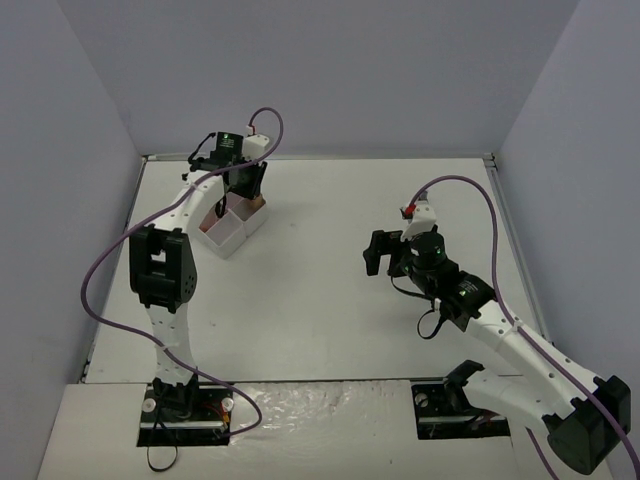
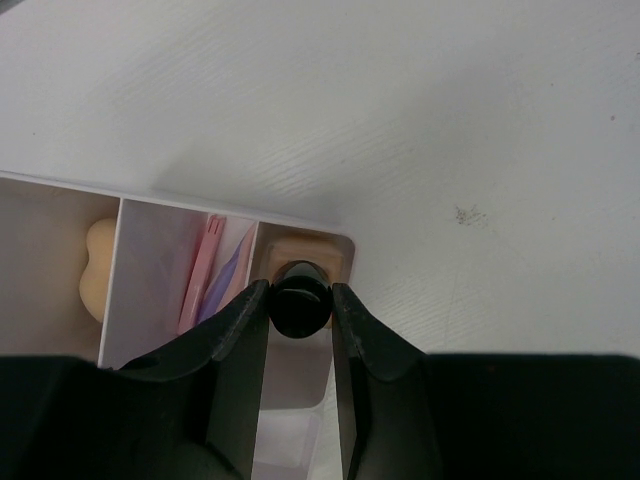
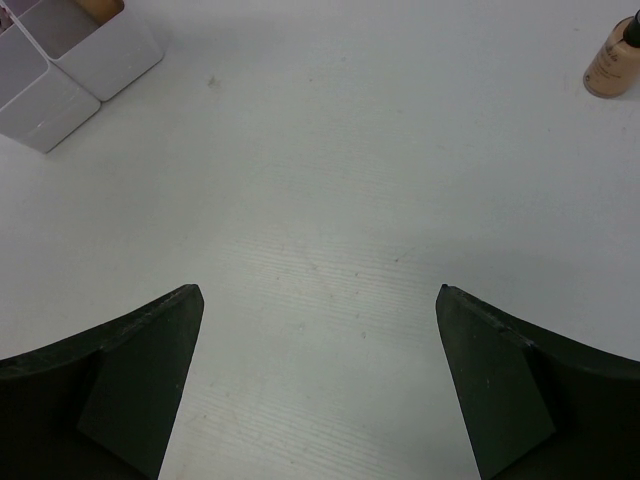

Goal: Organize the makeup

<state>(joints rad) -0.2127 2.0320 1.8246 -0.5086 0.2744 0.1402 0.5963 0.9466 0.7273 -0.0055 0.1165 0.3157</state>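
The left gripper (image 2: 300,291) is closed on the black cap of a tan bottle (image 2: 298,312), one finger (image 2: 240,330) pressed against each side of the cap, and the bottle stands upright in a corner compartment of the white box (image 2: 112,290). In the next compartment over, a pink stick (image 2: 200,280) and a purple stick (image 2: 228,278) lean side by side, and in the compartment beyond them a beige sponge (image 2: 97,270) rests against the dividing wall. From the overhead camera the left gripper (image 1: 243,185) points down into the far side of the box (image 1: 228,238), which sits at the far left of the white table (image 1: 330,330), close to the back wall; what lies inside the box is too small to make out from there. The right gripper (image 3: 318,290) is spread wide with nothing between its fingers (image 3: 150,370), and it hangs over bare table (image 3: 330,150). In its wrist view a corner of the box (image 3: 100,50) shows at the upper left and a second bottle (image 3: 610,68), tan with a dark cap, sits at the upper right edge, well apart from the box; whether it stands or lies cannot be told. From above, the right gripper (image 1: 378,252) is right of the table's middle, well apart from the box and the left arm.
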